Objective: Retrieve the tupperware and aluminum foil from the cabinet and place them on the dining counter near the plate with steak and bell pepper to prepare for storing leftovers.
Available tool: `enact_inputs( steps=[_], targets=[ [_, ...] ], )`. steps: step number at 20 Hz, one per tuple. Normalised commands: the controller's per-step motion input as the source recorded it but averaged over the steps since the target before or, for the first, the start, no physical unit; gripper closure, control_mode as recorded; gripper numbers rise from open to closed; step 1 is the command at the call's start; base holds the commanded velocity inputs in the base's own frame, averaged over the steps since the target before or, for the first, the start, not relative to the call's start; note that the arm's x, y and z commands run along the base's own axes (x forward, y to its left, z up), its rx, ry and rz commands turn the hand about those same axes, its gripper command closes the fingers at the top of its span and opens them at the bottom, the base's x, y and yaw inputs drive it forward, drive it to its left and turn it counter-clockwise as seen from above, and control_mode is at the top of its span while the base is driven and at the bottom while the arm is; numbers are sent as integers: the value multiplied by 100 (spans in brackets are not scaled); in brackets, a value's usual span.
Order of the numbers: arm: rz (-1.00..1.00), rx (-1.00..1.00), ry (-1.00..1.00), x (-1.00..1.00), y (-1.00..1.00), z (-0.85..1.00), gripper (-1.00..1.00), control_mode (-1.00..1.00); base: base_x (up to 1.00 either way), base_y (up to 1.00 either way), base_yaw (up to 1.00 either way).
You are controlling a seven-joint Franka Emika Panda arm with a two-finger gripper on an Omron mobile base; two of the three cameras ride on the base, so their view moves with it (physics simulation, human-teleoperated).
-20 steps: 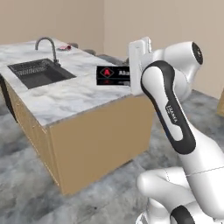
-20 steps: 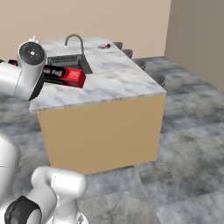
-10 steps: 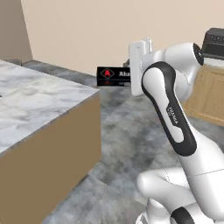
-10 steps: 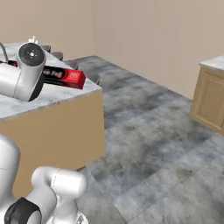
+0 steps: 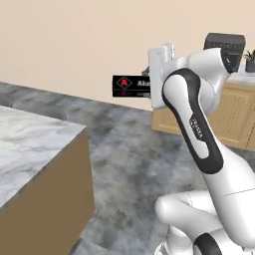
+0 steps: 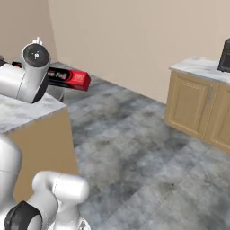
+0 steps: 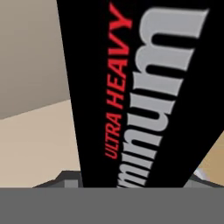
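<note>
The base has turned, so the dining counter (image 5: 35,149) now sits low at the left and a wood cabinet (image 6: 193,108) with a marble top shows by the far wall. The gripper (image 5: 158,79) pinches the aluminum foil (image 5: 130,85) and holds it up in the air, level, above the floor
</note>
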Motion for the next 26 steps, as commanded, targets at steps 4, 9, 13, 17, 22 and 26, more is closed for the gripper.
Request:
enact_inputs(
  steps=[4, 9, 13, 17, 22, 26],
  targets=[
    [0, 0, 0, 0, 0, 0, 100, 100, 100, -20, -33],
    [0, 0, 0, 0, 0, 0, 100, 100, 100, -28, -28],
    [0, 0, 0, 0, 0, 0, 100, 100, 100, -23, -4],
    [0, 0, 0, 0, 0, 0, 100, 100, 100, -11, 20],
    [0, 0, 0, 0, 0, 0, 100, 100, 100, -4, 44],
    [0, 0, 0, 0, 0, 0, 100, 100, 100, 0, 59]
  ],
)
